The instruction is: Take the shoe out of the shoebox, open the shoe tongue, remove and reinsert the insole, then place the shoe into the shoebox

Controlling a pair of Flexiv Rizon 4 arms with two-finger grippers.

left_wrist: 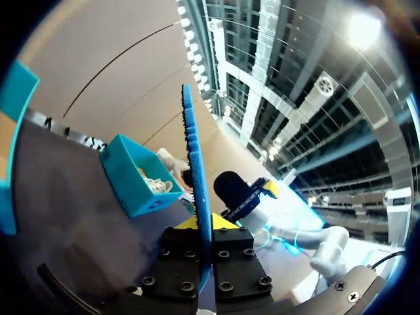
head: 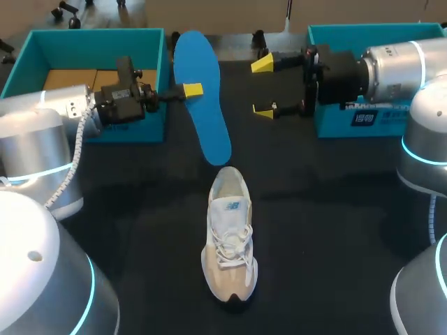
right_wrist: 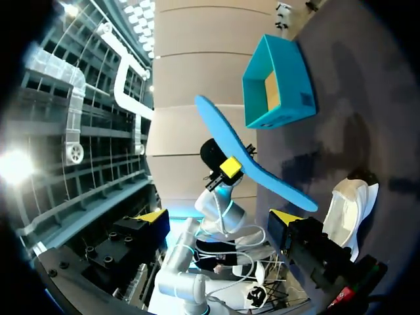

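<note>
Insole [head: 206, 112], blue foam, is pinched edgewise in left tool [head: 191, 90], 12 o'clock of white-beige sneaker [head: 229, 237] on black surface [head: 335, 209]; right tool [head: 264, 88] gapes wide. Thin grip may let it twist or slip.

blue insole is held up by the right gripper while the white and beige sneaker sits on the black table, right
No: the left gripper, not the right, holds the flat blue insole up, as the head view shows; the right gripper stands open and empty. The white and beige sneaker does sit on the black table.
</note>
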